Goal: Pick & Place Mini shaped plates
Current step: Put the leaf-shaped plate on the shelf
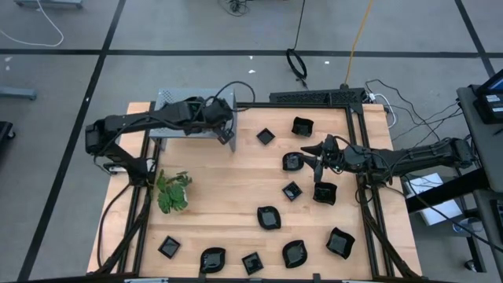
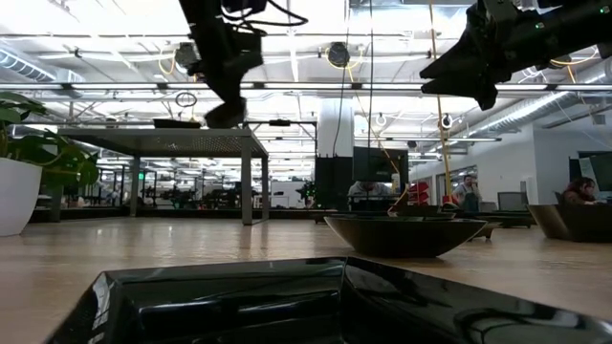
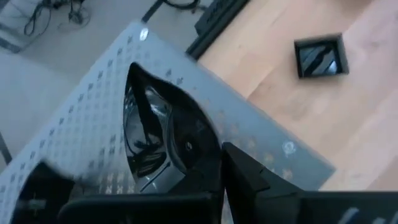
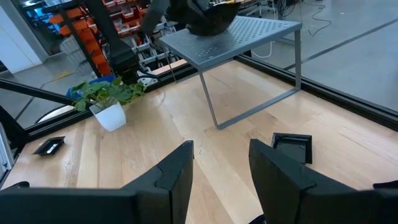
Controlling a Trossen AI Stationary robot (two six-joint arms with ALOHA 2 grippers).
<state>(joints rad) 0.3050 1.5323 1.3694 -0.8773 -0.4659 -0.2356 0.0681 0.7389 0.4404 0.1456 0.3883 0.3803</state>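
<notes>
A pale wooden worktop (image 1: 228, 185) with a black frame stands on a grey floor crossed by dark tape lines; the low view looks level across it into a wide hall of ceiling lights, desks and seated people far behind. At the worktop's far left corner stands the grey perforated metal shelf (image 1: 174, 99) on thin legs, and nearer the left edge a small green plant (image 1: 173, 191) in a white pot. Cables trail over the floor beyond the far edge.

The mini shaped plates (image 1: 269, 217) – glossy black, square, rounded and petal-like – lie scattered over the worktop's right half and along its near edge, well apart from one another. One sits so near the low camera that it fills the bottom of that view.

The left tool (image 3: 186, 162) is over the shelf, closed on a black plate (image 3: 146, 134) that it holds just above the perforated top. The right tool (image 4: 221, 165) hangs above the worktop's right side among the plates, its fingers apart and holding nothing – a square plate (image 4: 291, 147) lies just ahead of it.

No writing can be read
</notes>
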